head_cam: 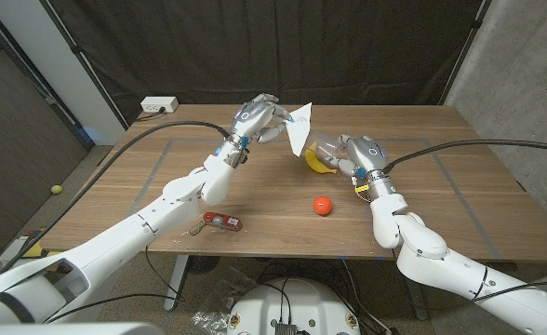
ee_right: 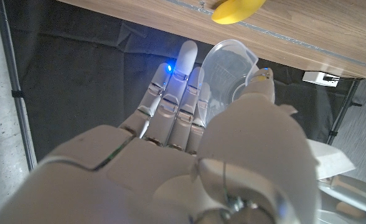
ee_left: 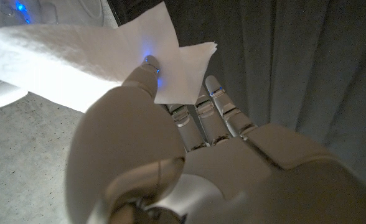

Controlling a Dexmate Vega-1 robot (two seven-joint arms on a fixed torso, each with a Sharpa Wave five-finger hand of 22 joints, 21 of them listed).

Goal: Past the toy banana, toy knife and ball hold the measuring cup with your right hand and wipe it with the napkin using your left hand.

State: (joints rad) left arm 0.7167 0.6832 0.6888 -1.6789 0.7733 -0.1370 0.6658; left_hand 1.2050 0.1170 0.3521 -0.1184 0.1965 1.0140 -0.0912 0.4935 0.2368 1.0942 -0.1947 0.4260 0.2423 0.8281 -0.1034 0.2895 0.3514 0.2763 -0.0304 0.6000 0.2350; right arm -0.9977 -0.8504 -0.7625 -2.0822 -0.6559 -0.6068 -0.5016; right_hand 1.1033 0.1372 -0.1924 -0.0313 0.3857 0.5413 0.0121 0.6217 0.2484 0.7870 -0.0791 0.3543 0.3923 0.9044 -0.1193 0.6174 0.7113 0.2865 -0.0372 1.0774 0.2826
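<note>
Ball: the orange ball [head_cam: 322, 206] lies on the wooden table [head_cam: 460, 163], near the robot's side of the right hand and clear of it.
Knife: the red toy knife [head_cam: 221, 221] lies flat near the front edge, to the right of the left forearm, well apart from both hands.
Banana: the yellow toy banana [head_cam: 318, 166] lies just beside the right hand, partly hidden behind the cup.
Power strip: a white one [head_cam: 159, 105] sits at the far left corner.
Cup: the clear measuring cup [head_cam: 326, 152] is lifted off the table in the right hand; in the right wrist view the cup [ee_right: 228, 71] stands out beyond the fingertips, its open mouth tilted away from the palm.
Right hand: the right hand [head_cam: 358, 156] has its fingers [ee_right: 178, 87] and thumb clamped on the cup.
Napkin: the white napkin [head_cam: 300, 128] hangs above the table, touching or just beside the cup, its long side running down toward it.
Left hand: the left hand [head_cam: 258, 121] pinches the napkin [ee_left: 89, 62] between thumb and fingers [ee_left: 215, 109].
</note>
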